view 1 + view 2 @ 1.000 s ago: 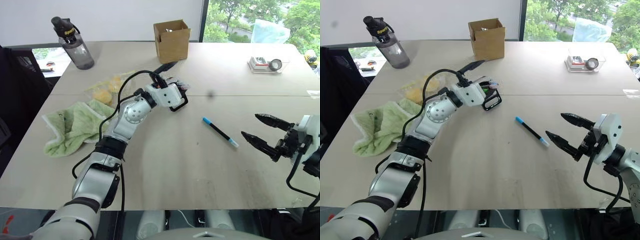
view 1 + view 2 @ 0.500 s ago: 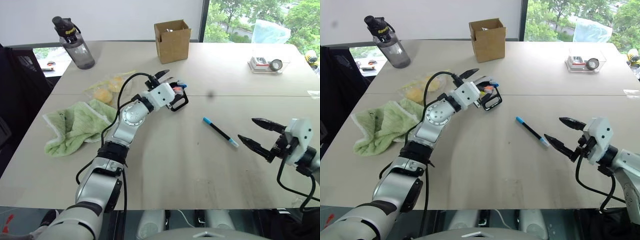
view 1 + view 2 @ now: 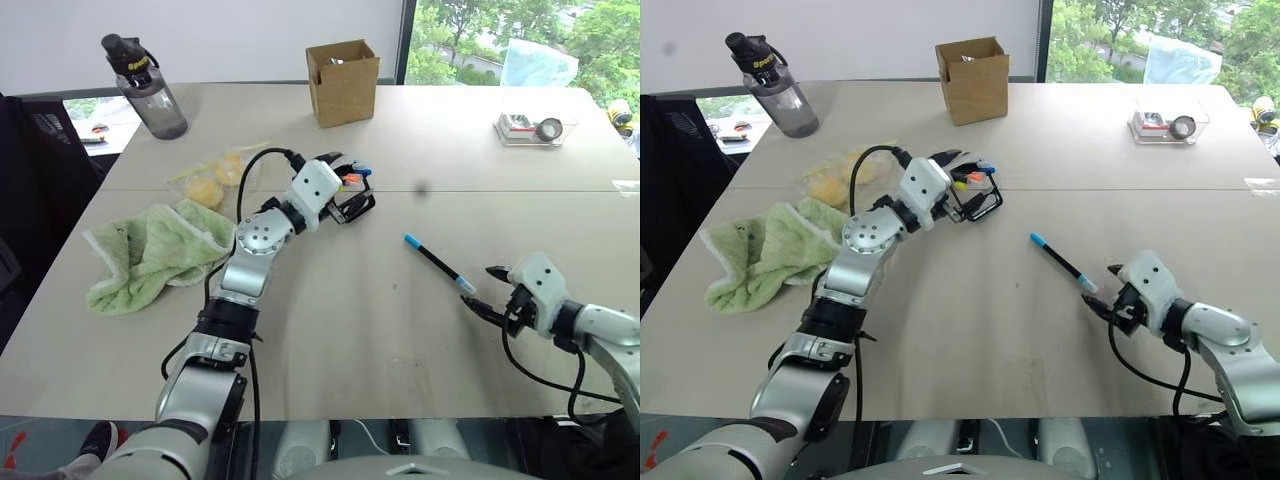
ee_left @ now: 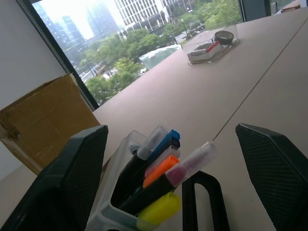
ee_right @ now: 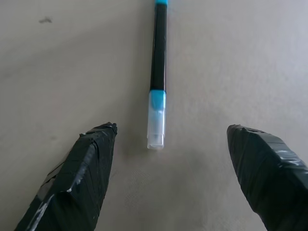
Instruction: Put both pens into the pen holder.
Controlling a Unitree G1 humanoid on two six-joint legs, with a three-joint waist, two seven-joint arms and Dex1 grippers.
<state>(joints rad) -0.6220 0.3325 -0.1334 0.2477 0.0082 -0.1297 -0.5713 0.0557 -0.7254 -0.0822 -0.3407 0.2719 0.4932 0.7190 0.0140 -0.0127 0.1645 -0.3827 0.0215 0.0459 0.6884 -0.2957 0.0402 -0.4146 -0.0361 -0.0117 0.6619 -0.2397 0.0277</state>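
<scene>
The right gripper (image 5: 161, 178) gapes wide just short of the blue-ended pen (image 3: 440, 264). The left gripper (image 4: 178, 187), also wide, straddles the pen holder (image 3: 975, 197).

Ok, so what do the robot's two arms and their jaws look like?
Both arms have silver-grey shells with black joints and loose black cables. Each wrist ends in a white block. The left gripper and right gripper each have two black, tapering fingers.

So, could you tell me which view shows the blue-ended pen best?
The right wrist view: the pen lies close up between the open right gripper's fingers. Both eye views show it small on the table.
</scene>
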